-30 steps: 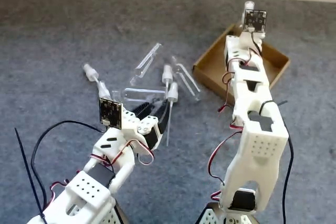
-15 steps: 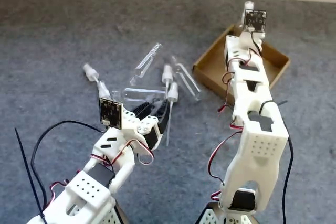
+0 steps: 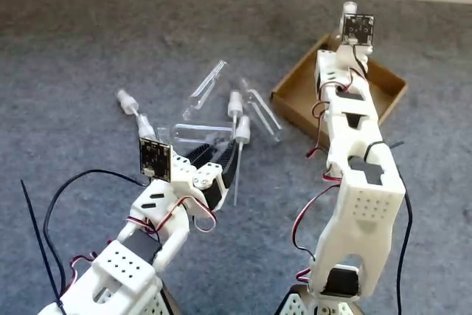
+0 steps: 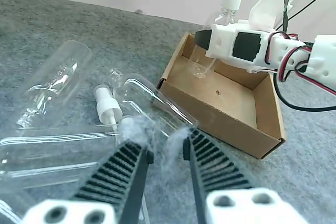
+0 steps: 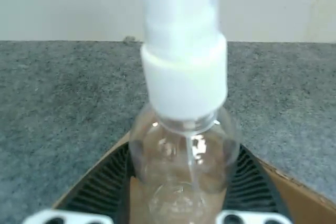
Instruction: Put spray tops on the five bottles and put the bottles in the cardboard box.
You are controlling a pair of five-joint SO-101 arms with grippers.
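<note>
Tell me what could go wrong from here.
1. The right gripper holds the capped bottle above the box, near its far wall. Released there, it might tip and land outside.
2. The left gripper hangs nearly shut close above the loose bottles and a spray top. Lowering it could set the round bottles rolling.

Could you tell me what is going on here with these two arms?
The right gripper is shut on a clear bottle that already has its spray top on, and holds it upright above the cardboard box, which looks empty. The left gripper is nearly shut and low over the grey table, among loose bottles and separate spray tops not yet put together.
</note>
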